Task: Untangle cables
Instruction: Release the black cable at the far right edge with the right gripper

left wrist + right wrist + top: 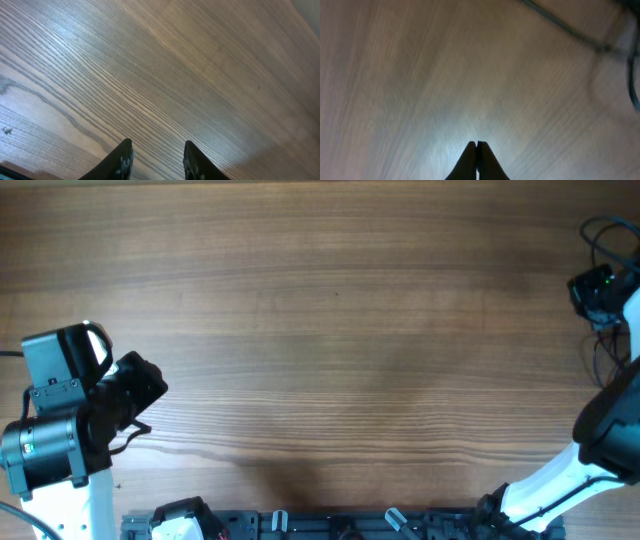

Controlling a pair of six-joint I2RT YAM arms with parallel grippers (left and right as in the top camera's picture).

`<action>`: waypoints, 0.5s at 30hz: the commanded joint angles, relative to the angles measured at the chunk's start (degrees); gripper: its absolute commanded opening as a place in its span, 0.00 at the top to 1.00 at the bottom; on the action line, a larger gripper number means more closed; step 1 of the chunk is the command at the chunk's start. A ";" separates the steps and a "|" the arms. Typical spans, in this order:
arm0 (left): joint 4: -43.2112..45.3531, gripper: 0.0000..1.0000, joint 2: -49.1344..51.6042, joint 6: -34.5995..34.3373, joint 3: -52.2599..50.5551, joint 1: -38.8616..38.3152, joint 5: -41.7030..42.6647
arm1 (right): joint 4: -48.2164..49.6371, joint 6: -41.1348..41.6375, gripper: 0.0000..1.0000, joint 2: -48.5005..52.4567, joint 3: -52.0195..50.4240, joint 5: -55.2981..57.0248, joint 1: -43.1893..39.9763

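Overhead view is showing two robot arms working at one wooden table (pixel 320 330), whose brown surface is running in fine, straight grain lines. The left gripper (pixel 140 385), a dark, blocky unit on a white-cased arm, is sitting at the table's left edge. The right gripper (pixel 598 288) is reaching to the far right edge, where the cables (pixel 600 222) are lying. They are appearing as thin dark strands looping around and beside that gripper, partly cut off by the picture's edge, so their number cannot be counted. Left wrist view is showing the left gripper (pixel 155 150) with its two dark, tapered fingers (pixel 122 157) standing apart over bare wood, grasping nothing. Right wrist view, heavily blurred, is showing the right gripper (pixel 478 145) with its two pointed fingertips pressed together, nothing visible between them. Well beyond the tips, the cables (pixel 570 30) are crossing the upper right corner as one thin dark line, with a second dark curve at the right edge.
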 commanded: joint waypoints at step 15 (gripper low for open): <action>0.17 0.69 2.82 -0.33 0.85 0.22 1.16 | 7.13 -14.69 0.94 17.11 0.04 16.11 2.08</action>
